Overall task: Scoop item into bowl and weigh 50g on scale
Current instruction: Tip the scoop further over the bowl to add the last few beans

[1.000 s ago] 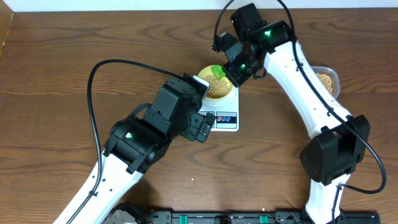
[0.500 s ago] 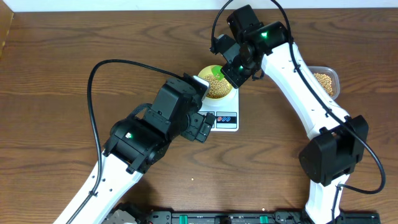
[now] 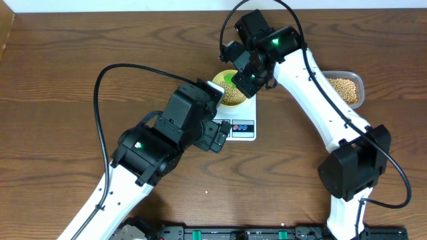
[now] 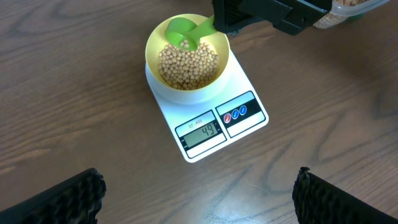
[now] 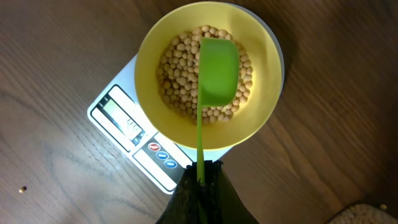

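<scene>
The right fingers clamp shut on the thin handle of the green plastic scoop, its cup over the tiny round tan beans in the pale yellow bowl on the white digital scale, which reads 49. The left fingers gape wide, empty. Hard, light beans likely roll: add few, by scoop.

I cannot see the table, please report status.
Right gripper shut on green scoop, held over yellow bowl. Soybeans in bowl on scale, display seems 49. Left gripper open, empty; nothing blocking.
</scene>
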